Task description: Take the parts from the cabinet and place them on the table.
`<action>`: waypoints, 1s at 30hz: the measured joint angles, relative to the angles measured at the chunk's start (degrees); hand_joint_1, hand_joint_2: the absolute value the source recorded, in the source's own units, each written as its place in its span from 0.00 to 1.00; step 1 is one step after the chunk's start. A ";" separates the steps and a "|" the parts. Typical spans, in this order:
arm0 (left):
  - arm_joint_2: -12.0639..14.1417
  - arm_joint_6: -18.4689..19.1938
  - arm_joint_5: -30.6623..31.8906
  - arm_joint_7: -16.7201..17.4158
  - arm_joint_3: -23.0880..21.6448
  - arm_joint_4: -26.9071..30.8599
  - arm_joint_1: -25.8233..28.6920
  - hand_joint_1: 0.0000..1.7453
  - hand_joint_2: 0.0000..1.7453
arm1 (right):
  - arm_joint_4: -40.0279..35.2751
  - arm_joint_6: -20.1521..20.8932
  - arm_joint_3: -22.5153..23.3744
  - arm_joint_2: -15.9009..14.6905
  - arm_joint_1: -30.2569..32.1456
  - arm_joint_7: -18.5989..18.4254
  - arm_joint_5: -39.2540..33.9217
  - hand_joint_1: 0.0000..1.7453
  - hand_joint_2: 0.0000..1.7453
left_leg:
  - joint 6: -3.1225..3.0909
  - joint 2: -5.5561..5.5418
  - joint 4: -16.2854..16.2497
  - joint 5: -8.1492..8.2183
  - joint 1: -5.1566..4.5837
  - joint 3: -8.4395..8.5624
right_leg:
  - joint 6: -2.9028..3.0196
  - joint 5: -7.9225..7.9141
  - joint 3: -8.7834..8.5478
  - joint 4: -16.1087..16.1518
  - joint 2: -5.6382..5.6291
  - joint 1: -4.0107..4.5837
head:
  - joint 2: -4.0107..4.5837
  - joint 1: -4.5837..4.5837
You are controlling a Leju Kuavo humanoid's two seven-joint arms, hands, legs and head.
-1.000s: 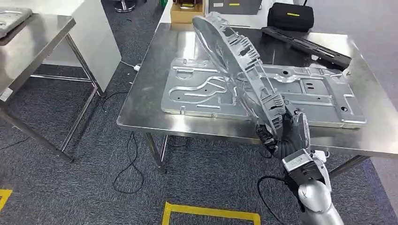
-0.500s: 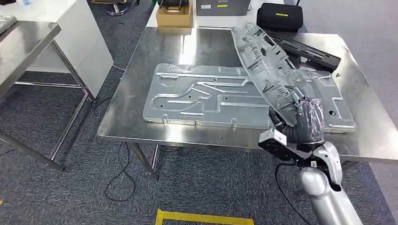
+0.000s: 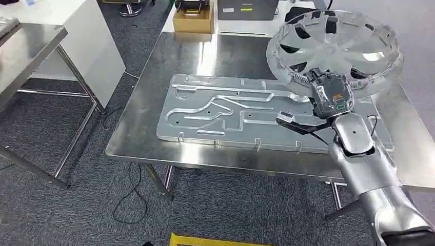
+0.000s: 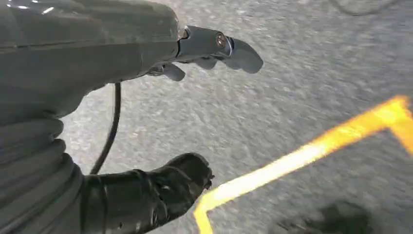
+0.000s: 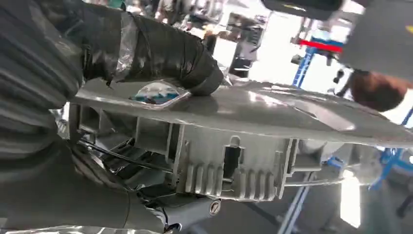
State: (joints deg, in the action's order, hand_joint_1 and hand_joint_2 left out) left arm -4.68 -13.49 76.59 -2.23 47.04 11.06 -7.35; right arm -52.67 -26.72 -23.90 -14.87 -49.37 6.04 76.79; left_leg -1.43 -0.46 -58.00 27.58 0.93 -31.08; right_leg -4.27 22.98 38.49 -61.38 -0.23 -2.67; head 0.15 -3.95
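My right hand (image 3: 331, 92) grips the near rim of a round silver wheel cover (image 3: 338, 46) and holds it nearly level above the far right part of the steel table (image 3: 149, 97). In the right wrist view the thumb (image 5: 170, 53) presses on the cover's rim (image 5: 253, 141). A large flat stamped metal panel (image 3: 225, 110) lies on the table below and left of the cover. My left hand (image 4: 195, 112) hangs above the grey carpet, fingers apart, holding nothing.
A cardboard box (image 3: 192, 18) and a grey case (image 3: 246, 9) stand beyond the table's far edge. Another steel table (image 3: 31, 46) and a white cabinet side (image 3: 97, 46) are at the left. A cable (image 3: 128, 200) and yellow floor tape (image 3: 215, 240) lie on the carpet.
My right hand has raised the wheel cover and turned it from edge-on and tilted to nearly level above the table's far right. The camera has shifted a little.
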 joint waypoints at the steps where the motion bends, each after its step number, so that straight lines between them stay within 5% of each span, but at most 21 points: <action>1: -0.15 0.00 0.13 -0.20 -0.02 0.00 -0.61 0.00 1.00 | 3.00 -0.58 -0.89 0.58 -1.60 -0.13 0.80 0.00 0.00 | 0.37 -0.01 -0.69 0.11 -0.02 -0.68 | 1.28 1.49 0.49 1.89 0.13 0.70 | 0.00 -0.20; 2: -0.22 -0.11 0.52 -0.01 -0.11 0.00 -0.90 0.00 1.00 | 5.07 -0.86 -1.82 1.16 -2.30 -0.09 1.41 0.00 0.00 | 0.85 -0.03 -0.64 0.26 -0.16 -0.99 | 2.44 -0.02 0.42 0.83 0.07 0.68 | 0.00 0.13; 6: -0.63 -1.40 2.19 2.45 -1.05 0.00 -0.97 0.00 1.00 | 11.30 -3.20 -4.49 4.05 -3.43 0.59 1.26 0.00 0.00 | 1.77 0.16 -2.56 1.41 0.33 -1.05 | 4.29 0.83 -0.65 1.12 -0.15 0.95 | 0.00 0.24; 8: -0.68 -1.66 2.19 2.73 -1.27 0.00 -1.32 0.00 1.00 | 13.09 -3.79 -5.54 5.47 -3.89 0.59 1.15 0.00 0.00 | 1.64 0.15 -10.43 4.82 0.30 -5.56 | 4.86 1.19 -0.93 1.12 -0.23 1.29 | 0.00 0.39; 9: -0.66 -1.70 2.19 2.73 -1.33 0.00 -1.38 0.00 0.00 | 13.94 -3.81 -5.85 5.89 -3.89 0.59 1.08 0.00 0.00 | 1.64 0.16 -14.73 6.44 0.24 -8.27 | 5.11 1.36 -1.08 1.11 -0.25 1.58 | 0.00 0.48; 11: -0.66 -1.70 1.24 1.85 -1.38 0.00 -1.23 0.00 0.00 | 14.99 -3.81 -6.37 6.41 -3.88 0.61 0.66 0.00 0.00 | 1.32 0.16 -18.07 6.51 0.09 -11.25 | 5.56 1.73 -1.47 1.08 -0.29 2.28 | 0.00 0.48; 12: -0.66 -1.62 0.72 1.35 -1.31 0.00 -1.14 0.00 0.00 | 15.18 -3.77 -6.44 6.67 -3.89 0.67 0.05 0.00 0.00 | 0.91 0.15 -15.97 4.55 -0.15 -10.86 | 5.69 1.93 -1.82 1.08 -0.34 2.54 | 0.00 0.48; 15: -0.66 -1.73 1.47 2.45 -1.29 0.00 -1.21 0.00 0.00 | 15.25 -3.59 -6.48 7.20 -4.21 0.81 -1.28 0.00 0.00 | -1.08 0.16 -2.68 -3.79 -1.31 -5.82 | 5.76 2.61 -3.00 1.23 -0.31 2.91 | 0.00 0.41; 17: -0.59 -1.79 1.58 2.75 -1.31 0.00 -1.49 0.00 0.00 | 15.40 -3.44 -6.48 7.44 -4.66 0.87 -1.56 0.00 0.00 | -0.96 0.14 -1.33 -2.22 -1.70 -5.27 | 5.39 2.54 -2.69 1.32 -0.52 2.92 | 0.00 0.50; 21: -0.63 -1.57 0.81 1.83 -1.27 0.00 -1.38 0.00 0.00 | 15.51 -3.44 -6.52 7.68 -4.71 0.94 -2.13 0.00 0.00 | -1.29 0.38 0.94 -4.19 -1.25 -3.70 | 4.16 3.14 -2.93 1.04 -0.39 2.72 | 0.00 0.43; 25: -0.79 -0.81 -0.98 1.02 -0.55 0.00 -1.65 0.00 0.00 | 15.51 -3.55 -6.44 7.70 -4.84 1.20 -5.11 0.00 0.00 | -1.67 0.45 0.95 -4.43 -1.23 -3.62 | 3.08 10.66 3.97 -13.44 -0.25 2.03 | 0.00 0.39; 27: -0.92 -0.26 -0.98 0.65 -0.35 0.00 -1.48 0.00 0.00 | 14.47 -3.55 -6.15 7.68 -4.60 1.13 -6.24 0.00 0.00 | -1.54 0.41 0.65 -4.29 -1.12 -3.72 | 2.68 9.00 4.04 -13.20 -0.05 1.59 | 0.00 0.39; 30: -1.27 -0.22 -1.00 0.33 -0.09 0.00 -1.19 0.00 0.00 | 9.62 -2.28 -5.12 7.35 -4.86 0.67 -9.35 0.00 0.00 | -0.68 0.40 -0.73 -3.51 -0.93 -4.18 | 2.15 2.46 -2.47 0.08 0.28 1.01 | 0.00 0.39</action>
State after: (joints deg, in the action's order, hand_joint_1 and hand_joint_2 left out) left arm -5.95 -13.70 75.58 -1.90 46.95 11.06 -8.55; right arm -43.05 -29.00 -29.02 -7.52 -54.22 6.71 67.44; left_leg -2.11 -0.05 -58.74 24.07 0.00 -35.26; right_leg -2.12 25.44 36.03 -61.29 0.05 -1.66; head 0.15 -3.56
